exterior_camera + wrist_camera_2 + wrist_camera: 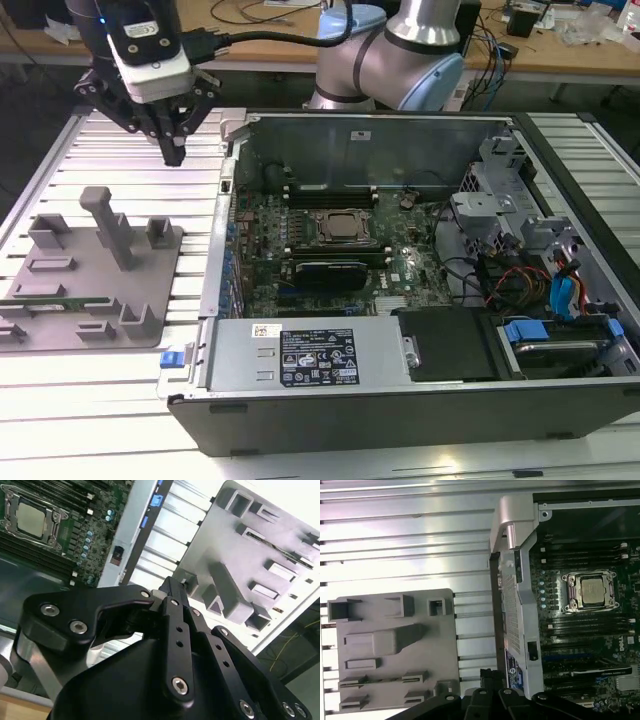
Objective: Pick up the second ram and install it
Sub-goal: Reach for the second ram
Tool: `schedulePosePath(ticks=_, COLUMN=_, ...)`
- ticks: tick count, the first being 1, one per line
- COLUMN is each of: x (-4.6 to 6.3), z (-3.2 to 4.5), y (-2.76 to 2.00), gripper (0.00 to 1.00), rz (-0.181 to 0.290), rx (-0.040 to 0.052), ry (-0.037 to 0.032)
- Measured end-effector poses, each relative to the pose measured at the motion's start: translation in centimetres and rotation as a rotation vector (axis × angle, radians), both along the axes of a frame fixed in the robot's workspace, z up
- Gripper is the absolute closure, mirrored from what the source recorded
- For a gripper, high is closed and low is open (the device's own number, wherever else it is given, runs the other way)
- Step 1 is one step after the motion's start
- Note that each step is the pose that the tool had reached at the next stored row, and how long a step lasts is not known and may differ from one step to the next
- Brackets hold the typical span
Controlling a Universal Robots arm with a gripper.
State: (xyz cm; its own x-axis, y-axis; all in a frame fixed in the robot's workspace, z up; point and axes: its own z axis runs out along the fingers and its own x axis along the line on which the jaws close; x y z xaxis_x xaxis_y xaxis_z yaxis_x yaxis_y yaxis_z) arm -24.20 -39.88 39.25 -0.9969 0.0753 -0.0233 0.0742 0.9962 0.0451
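The second ram (58, 297) is a slim green strip lying in the holders of the grey fixture tray (160, 265), near the tray's front at the exterior view's left. In both wrist views it shows as a thin strip (281, 553) (382, 680) between small grey blocks. My gripper (174, 154) hangs above the slatted table, behind the tray and left of the open computer case (400, 400). Its black fingers (172, 597) are shut with nothing between them, well apart from the ram.
The tray carries a tall grey post (110, 228) and several blocks. Inside the case lies the motherboard with its CPU socket (338, 226) and long black memory slots (585, 625). Cables and drive bays (540, 280) crowd the case's right side. The arm's base (400, 60) stands behind the case.
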Motion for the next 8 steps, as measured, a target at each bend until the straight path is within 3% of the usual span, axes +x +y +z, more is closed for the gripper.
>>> schedulePosePath(ticks=8, x=-4.5, z=-0.07, y=0.00, gripper=0.92, rz=0.000, rx=0.0000, ry=0.0000)
